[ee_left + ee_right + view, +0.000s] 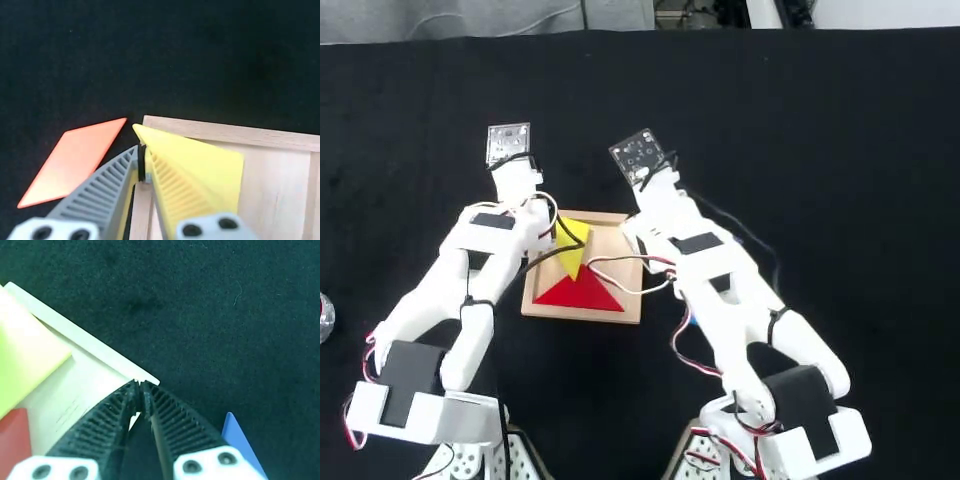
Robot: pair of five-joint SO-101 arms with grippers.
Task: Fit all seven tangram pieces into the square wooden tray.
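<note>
The left gripper (pixel 142 162) is shut and empty at a yellow triangle (pixel 210 160) that rests over a corner of the wooden tray (pixel 225 132). A red triangle (pixel 582 292) lies flat inside the tray. An orange parallelogram (pixel 75 160) lies on the black cloth (pixel 820 150) just outside the tray. The right gripper (pixel 141 390) is closed and empty at another tray corner, near a blue piece (pixel 240 440).

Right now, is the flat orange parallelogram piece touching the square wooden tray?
Apart. In the left wrist view a strip of black cloth separates the flat orange parallelogram piece from the corner of the square wooden tray.
</note>
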